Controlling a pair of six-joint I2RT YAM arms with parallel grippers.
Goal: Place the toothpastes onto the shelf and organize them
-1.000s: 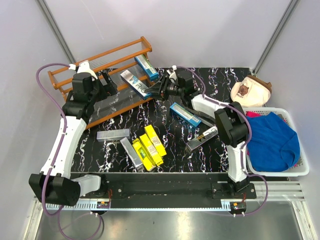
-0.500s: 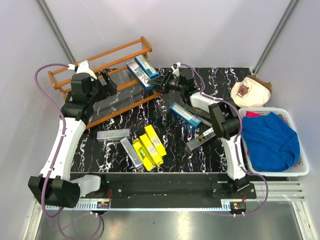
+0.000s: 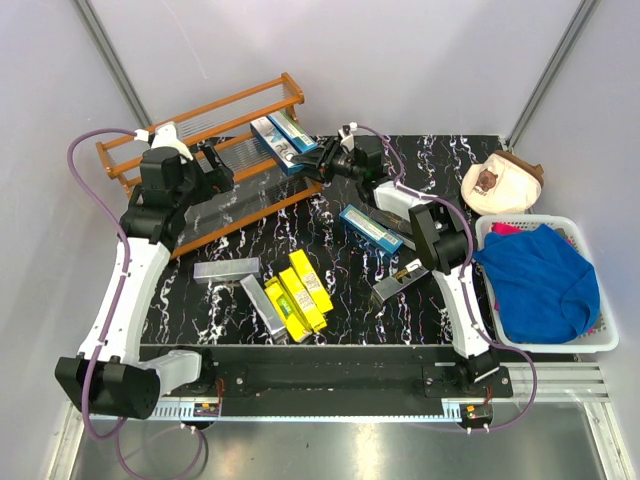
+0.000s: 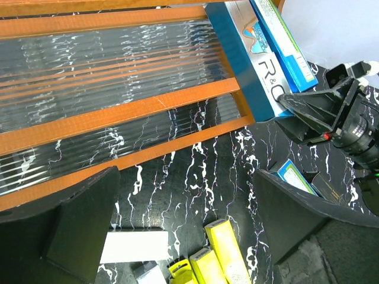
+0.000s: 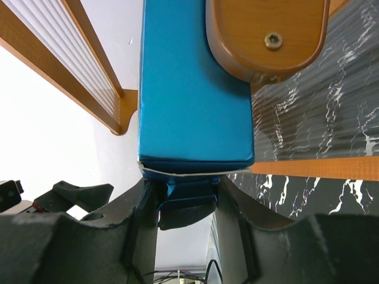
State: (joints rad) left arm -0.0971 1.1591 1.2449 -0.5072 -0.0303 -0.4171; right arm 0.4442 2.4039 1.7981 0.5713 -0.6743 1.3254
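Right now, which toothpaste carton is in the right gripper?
The blue-sided, silver-faced carton at the shelf's right end, pinched by the right gripper; its teal neighbour lies free, the rest on the table.

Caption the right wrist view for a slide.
Right claw pinches the near end of a blue toothpaste carton held alongside the wooden end piece of the shelf.

Plain pale-grey walls (image 3: 400, 60) w/ metal corner posts (image 3: 104, 55); black white-veined marble tabletop (image 3: 350, 310).

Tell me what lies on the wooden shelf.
Two toothpastes at its right end: the silver-blue carton, held by the right gripper, beside the teal carton. Anything beneath them is covered.
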